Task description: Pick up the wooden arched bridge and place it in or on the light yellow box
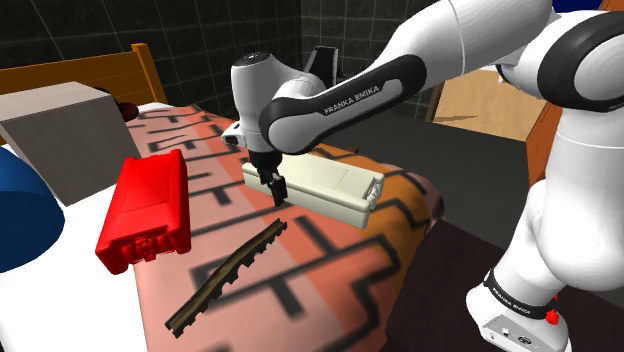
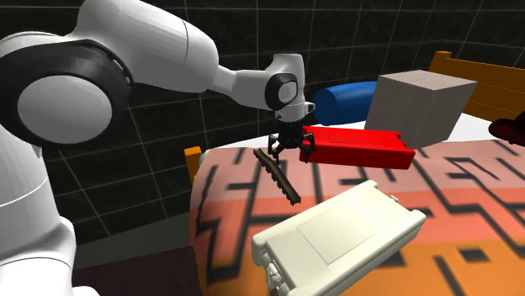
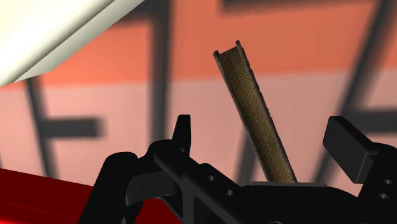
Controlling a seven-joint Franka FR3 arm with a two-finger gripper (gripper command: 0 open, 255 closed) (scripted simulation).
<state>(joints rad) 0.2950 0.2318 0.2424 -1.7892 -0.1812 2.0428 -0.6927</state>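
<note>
Spread claw (image 3: 263,131) over bridge (image 3: 243,92), near end hidden

One bridge (image 1: 228,273), one cream box (image 1: 318,187), two other boxes (image 1: 148,210) (image 1: 62,135).

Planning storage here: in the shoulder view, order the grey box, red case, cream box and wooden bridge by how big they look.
1. Grey box, largest, though cropped.
2. Red case and cream box: look alike; the case sits nearer the camera, so unranked.
3. Wooden bridge, long but slimmest.
</note>
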